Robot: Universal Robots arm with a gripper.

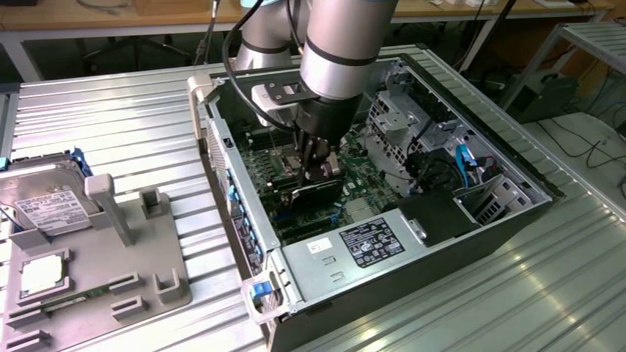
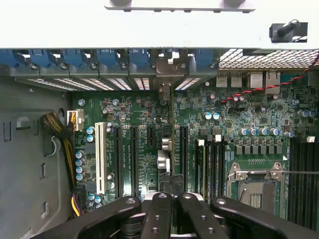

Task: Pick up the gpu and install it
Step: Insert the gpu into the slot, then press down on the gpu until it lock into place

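No label's writing can be read. The silver arm reaches straight down into the open black computer case (image 1: pixel 509 183), its black gripper (image 1: pixel 321 170) clamped on the thin black gpu (image 1: pixel 315 192), edge-on over the green motherboard (image 2: pixel 149 124).

We make out printed labels but no legible words, white label on the hard drive (image 1: pixel 44 207), black sticker on the power supply (image 1: pixel 373 240), both unreadable.
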